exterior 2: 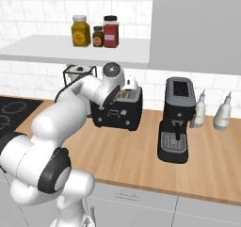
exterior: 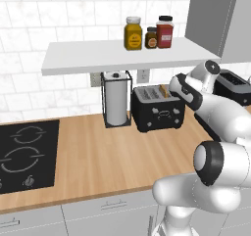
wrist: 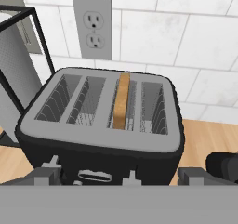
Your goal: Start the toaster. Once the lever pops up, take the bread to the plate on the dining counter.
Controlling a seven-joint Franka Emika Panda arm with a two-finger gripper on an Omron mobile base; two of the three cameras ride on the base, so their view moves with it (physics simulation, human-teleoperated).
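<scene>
The hand view looks straight down on the toaster (wrist: 100,121): a grey top with four long slots, and the bread (wrist: 122,101) standing on edge in the third slot from the left, its tan crust sticking up above the rim. That view also gives the wall outlet (wrist: 92,28) on the white tiles right behind the toaster and the black wire frame of the paper towel holder (wrist: 18,56) close on its left. The pincer (wrist: 121,175) hangs just in front of and above the toaster's front face, its two grey fingertips (wrist: 44,174) standing wide apart with nothing between them. The left base view shows what the hand view leaves out: the toaster (exterior: 158,107) sits at the back of the wood counter (exterior: 98,156), just beside the paper towel holder (exterior: 117,99), under a white shelf (exterior: 122,54) carrying three jars (exterior: 149,33), with a black cooktop (exterior: 27,154) well apart to the left and a broad bare stretch of counter in front. The arm hides the toaster's right end here. The right base view adds the far side: a black coffee machine (exterior 2: 176,120) stands near the toaster (exterior 2: 117,110) on its right with a strip of bare counter between them, two pale bottles (exterior 2: 212,110) beyond, and a grey cabinet (exterior 2: 195,28) overhead. The shelf edge hangs low over the toaster, so room above the slots is limited.
</scene>
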